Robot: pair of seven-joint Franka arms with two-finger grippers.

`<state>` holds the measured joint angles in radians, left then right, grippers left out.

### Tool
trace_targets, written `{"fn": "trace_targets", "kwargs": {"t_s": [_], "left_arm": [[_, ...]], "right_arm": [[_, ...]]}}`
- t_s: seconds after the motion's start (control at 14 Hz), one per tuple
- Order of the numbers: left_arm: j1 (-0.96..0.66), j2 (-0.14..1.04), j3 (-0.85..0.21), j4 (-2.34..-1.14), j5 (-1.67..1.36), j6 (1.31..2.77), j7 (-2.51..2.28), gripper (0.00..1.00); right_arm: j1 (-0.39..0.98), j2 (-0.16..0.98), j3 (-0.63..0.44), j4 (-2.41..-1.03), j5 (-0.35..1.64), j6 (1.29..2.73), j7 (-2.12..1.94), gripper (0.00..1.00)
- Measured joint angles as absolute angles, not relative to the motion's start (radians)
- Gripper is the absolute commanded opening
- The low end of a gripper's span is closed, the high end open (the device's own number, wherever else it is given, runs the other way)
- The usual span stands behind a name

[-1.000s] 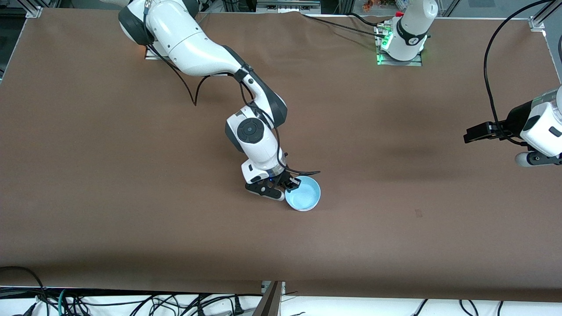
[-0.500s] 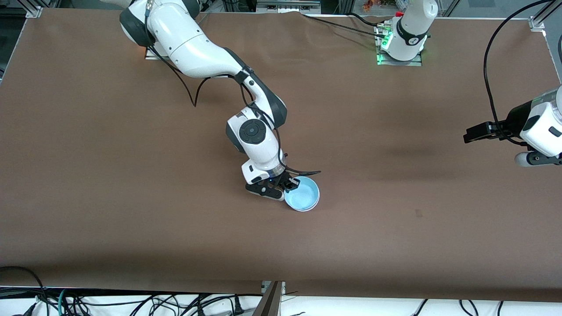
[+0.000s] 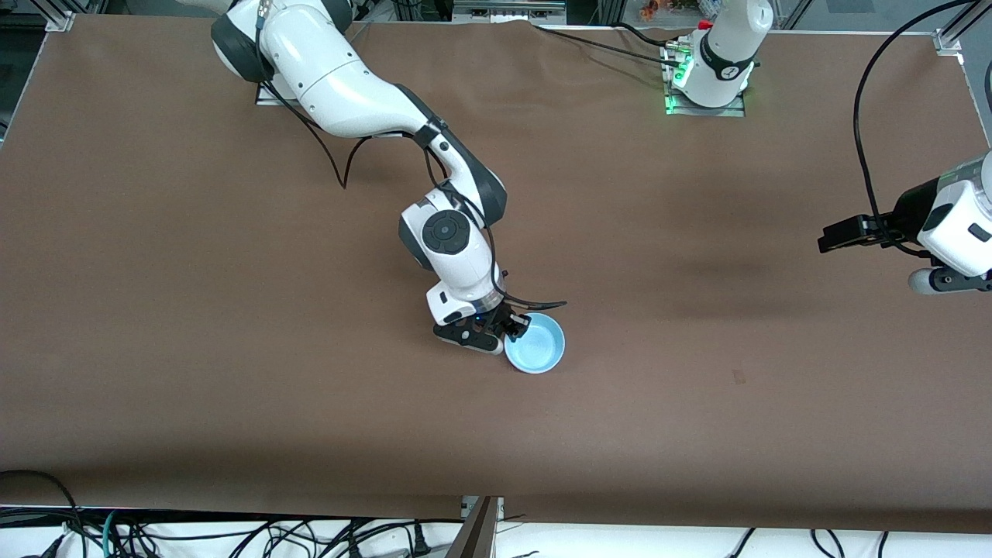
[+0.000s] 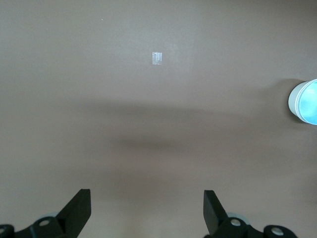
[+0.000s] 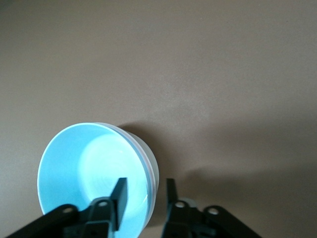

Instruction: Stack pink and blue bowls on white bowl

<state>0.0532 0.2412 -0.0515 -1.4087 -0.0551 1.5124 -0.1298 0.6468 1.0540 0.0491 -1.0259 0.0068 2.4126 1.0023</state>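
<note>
The light blue bowl [image 3: 537, 345] sits nested in the white bowl [image 5: 151, 163] near the middle of the table. Only layered rims show between them, and the pink bowl is hidden. My right gripper [image 3: 513, 329] is low at the stack's rim. In the right wrist view the right gripper [image 5: 145, 184] is open: one finger is inside the blue bowl [image 5: 89, 168], the other outside the white wall, with gaps on both sides. My left gripper [image 3: 928, 281] waits open and empty over bare table at the left arm's end, and also shows in the left wrist view [image 4: 146, 198].
The brown table cover [image 3: 232, 349] is bare around the stack. A small tape mark [image 3: 738, 377] lies between the stack and the left arm's end. The stack shows far off in the left wrist view [image 4: 303, 101]. Cables hang below the table's near edge.
The blue bowl has shifted very slightly at the right gripper's fingers. Neither arm has visibly moved.
</note>
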Motion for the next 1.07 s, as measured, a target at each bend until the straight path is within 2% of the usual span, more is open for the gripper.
{"fn": "trace_targets", "kwargs": {"t_s": [0.29,0.5,0.79,0.93,1.07], "left_arm": [[0.053,0.241,-0.052,-1.409,-0.055,1.512,-0.130,1.00],[0.050,0.242,-0.054,-1.409,-0.052,1.512,-0.128,1.00],[0.040,0.243,-0.062,-1.409,-0.020,1.512,-0.128,1.00],[0.039,0.243,-0.063,-1.409,-0.020,1.512,-0.128,1.00],[0.039,0.243,-0.063,-1.409,-0.020,1.512,-0.128,1.00]], "right_arm": [[0.638,1.019,0.038,-0.993,0.006,2.298,1.002,1.00],[0.575,0.921,0.031,-0.976,0.005,2.114,0.947,1.00],[0.411,0.729,0.030,-0.977,0.016,1.742,0.731,1.00],[0.330,0.606,0.030,-1.042,0.044,1.647,0.596,1.00],[0.255,0.442,0.028,-1.191,0.053,1.611,0.448,1.00]]}}
